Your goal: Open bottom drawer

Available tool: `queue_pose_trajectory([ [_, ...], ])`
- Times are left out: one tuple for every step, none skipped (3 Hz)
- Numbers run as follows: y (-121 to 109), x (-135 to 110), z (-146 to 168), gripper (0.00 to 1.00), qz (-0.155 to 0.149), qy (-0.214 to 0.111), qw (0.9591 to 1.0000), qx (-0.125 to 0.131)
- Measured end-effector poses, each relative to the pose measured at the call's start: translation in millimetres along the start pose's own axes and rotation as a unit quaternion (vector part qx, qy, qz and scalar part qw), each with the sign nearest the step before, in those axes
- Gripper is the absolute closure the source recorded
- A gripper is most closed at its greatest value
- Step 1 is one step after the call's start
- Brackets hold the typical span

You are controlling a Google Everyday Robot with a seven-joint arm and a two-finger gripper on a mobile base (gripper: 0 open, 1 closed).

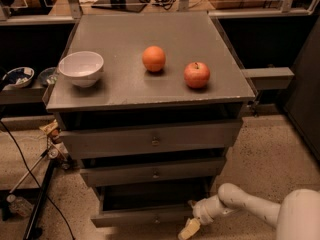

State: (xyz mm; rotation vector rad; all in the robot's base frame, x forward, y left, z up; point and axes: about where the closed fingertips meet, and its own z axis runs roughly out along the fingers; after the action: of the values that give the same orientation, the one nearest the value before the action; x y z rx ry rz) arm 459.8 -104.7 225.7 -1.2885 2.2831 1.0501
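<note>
Gripper (190, 228) is low at the cabinet's front right, at the right end of the bottom drawer (145, 216), down near the floor (265, 159). Whether it touches the drawer front is hard to say. The claw is spread wide open. The white arm (250, 209) comes in from the lower right corner, running left toward the drawer.

The bottom drawer is the lowest and thinnest of three grey fronts, with a small knob (156, 219) at its centre. There is a dark gap above its front; how far out it sits isn't clear. The middle drawer (155, 173) and top drawer (152, 139) are stacked above it, each with a centre knob.

On the cabinet top (165, 34): a white bowl (81, 68) at left, an orange (153, 58) in the middle and an apple (197, 74) to the right of it, all well apart from each other.

Black cables (20, 154) trail over the floor left of the cabinet. A second, patterned bowl (17, 76) sits on a low shelf at far left.
</note>
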Motion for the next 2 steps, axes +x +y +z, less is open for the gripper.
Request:
queue_pose_trajectory([
  [6.9,3.0,-4.0,0.00,0.000,-0.004,0.9999,-0.010],
  [7.8,2.4,-4.6,0.00,0.000,-0.005,0.9999,-0.012],
])
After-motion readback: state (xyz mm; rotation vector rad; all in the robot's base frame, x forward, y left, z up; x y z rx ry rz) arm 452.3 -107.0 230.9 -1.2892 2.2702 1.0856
